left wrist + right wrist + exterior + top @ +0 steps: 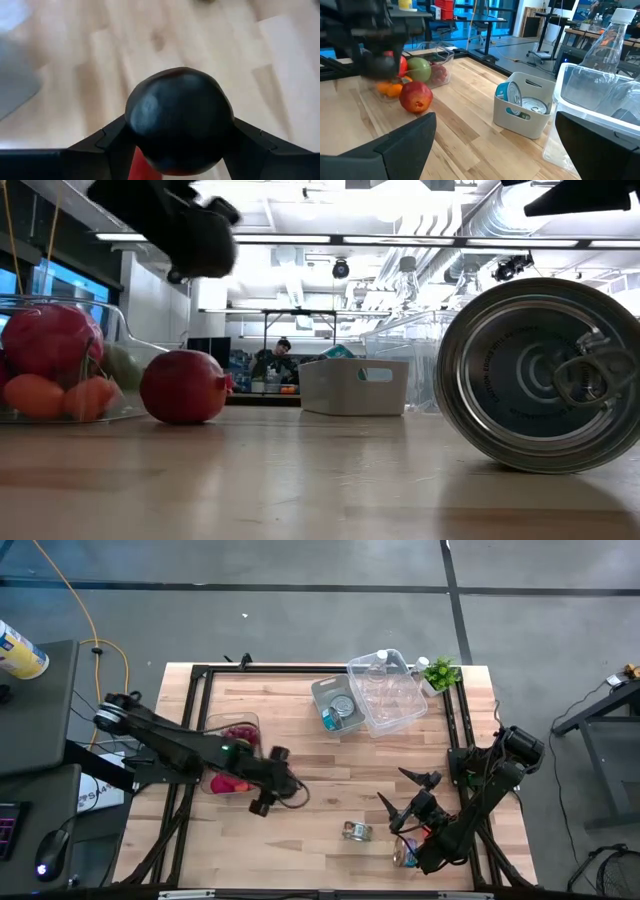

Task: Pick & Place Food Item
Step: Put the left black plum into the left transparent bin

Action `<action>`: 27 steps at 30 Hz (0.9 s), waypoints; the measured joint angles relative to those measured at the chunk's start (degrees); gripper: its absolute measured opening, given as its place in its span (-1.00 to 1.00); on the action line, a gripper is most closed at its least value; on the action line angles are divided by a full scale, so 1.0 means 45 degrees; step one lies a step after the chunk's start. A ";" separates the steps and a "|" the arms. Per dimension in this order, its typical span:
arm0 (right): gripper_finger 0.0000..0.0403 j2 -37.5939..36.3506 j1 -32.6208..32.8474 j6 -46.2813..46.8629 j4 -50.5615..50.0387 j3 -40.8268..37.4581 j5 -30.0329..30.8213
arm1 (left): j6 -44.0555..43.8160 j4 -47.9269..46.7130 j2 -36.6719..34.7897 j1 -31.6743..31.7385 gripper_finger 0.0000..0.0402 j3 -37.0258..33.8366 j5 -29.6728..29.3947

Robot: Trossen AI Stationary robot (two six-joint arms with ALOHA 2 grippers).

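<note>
My left gripper [280, 780] is out over the table's middle left, shut on a dark round fruit [179, 127]. In the low view the gripper and fruit [190, 230] hang above the table. A red pomegranate-like fruit [183, 387] rests on the wood beside a clear fruit bowl [235, 732] that holds red, orange and green fruit. My right gripper [403, 792] is open near the table's right side and touches nothing. A tin can [357, 831] lies on its side near the near edge. My left gripper pinches the dark round fruit between its two fingers [112, 142], one on each opposite side [135, 125]. The fingers reach in from the table's left, slanting down. The fruit is lifted clear of the table.
A grey bin [338, 708] with cans and a clear tub [390, 690] with plastic bottles sit toward the far edge, beside a small green plant [438, 673]. A black frame [200, 675] borders the table. Bare wood [330, 780] lies between the two grippers.
</note>
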 joint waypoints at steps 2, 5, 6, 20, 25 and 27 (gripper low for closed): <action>0.97 0.0005 0.0000 -0.0005 0.0000 0.0000 0.0000 | -0.0674 -0.1435 -0.0701 -0.0119 0.15 0.0004 -0.1025; 0.97 0.0005 0.0000 -0.0246 0.0077 0.0000 0.0000 | -0.1887 -0.3544 -0.1667 -0.0120 0.15 -0.0005 -0.2313; 0.97 0.0005 0.0000 -0.0389 0.0175 0.0000 0.0002 | -0.2295 -0.4214 -0.1949 -0.0076 0.15 -0.0005 -0.2516; 0.97 0.0005 0.0000 -0.0690 0.0443 0.0000 0.0077 | -0.4264 -0.7414 -0.3606 0.2328 0.21 -0.0089 -0.2786; 0.97 0.0005 0.0000 -0.0673 0.0480 0.0000 0.0084 | -0.4737 -0.7667 -0.3534 0.3007 0.31 -0.0219 -0.2793; 0.97 0.0005 0.0000 -0.0671 0.0481 0.0000 0.0087 | -0.4754 -0.7809 -0.3529 0.3240 0.32 -0.0219 -0.2831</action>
